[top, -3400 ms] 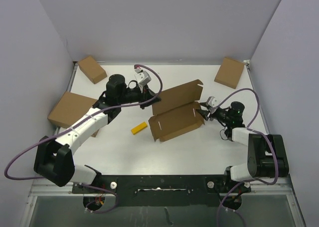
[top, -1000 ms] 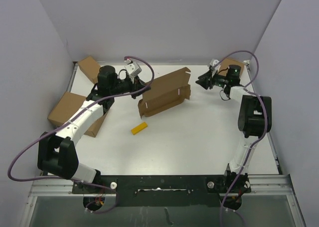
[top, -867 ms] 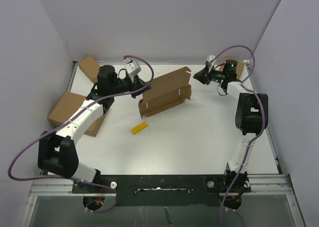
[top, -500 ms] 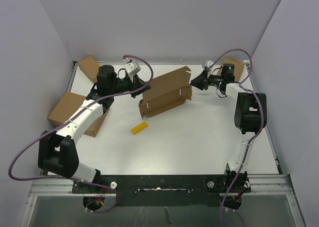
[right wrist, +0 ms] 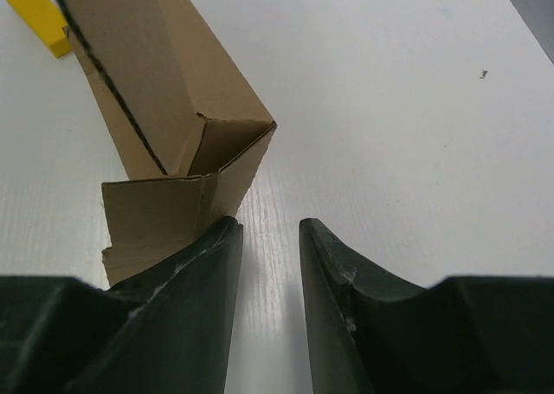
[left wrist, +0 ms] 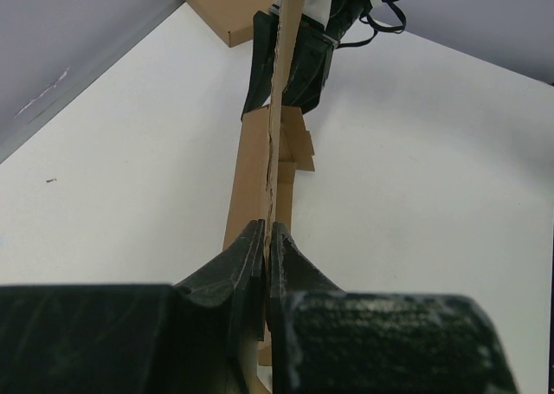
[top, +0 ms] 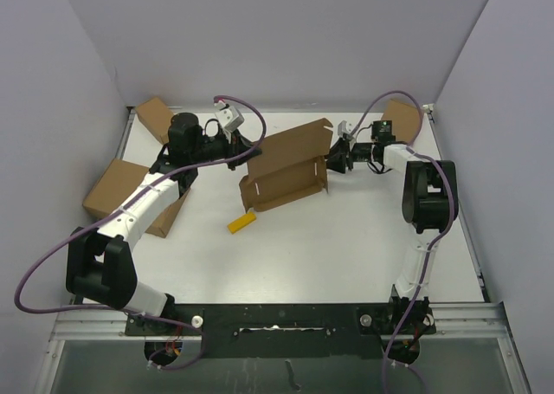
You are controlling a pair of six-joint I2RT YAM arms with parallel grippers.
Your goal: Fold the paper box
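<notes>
Two pincers: left pincer point(left wrist: 267, 238) clenched on the paper box point(top: 286, 173) panel, right pincer point(right wrist: 270, 228) parted, empty, beside its corner.

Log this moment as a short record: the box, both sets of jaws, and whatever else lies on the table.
paper box: partly folded, one long panel raised
left jaws: shut on the box's left edge
right jaws: open at the box's right end, nothing between them
yellow block: flat on the table, near the box's front left corner
other cardboard boxes: three; far left, left edge, far right
table: white
</notes>
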